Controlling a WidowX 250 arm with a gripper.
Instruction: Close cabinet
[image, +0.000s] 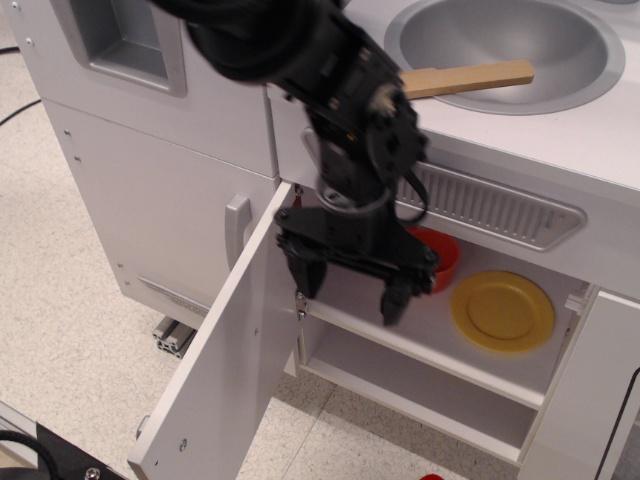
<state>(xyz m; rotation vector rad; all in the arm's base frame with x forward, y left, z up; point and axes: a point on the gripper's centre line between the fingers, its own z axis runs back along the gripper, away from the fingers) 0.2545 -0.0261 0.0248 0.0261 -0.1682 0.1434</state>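
All black on this arm: chunky rounded joint housings, slightly blurred, narrowing to a grey cylindrical wrist section. A thin black cable loops off its right side. Below, the gripper shows a wide flat black crossbar and two stubby black fingers.

Lower shelf free below plate

The white cabinet is seen standing open, its flat hinged door swung outward at the left.
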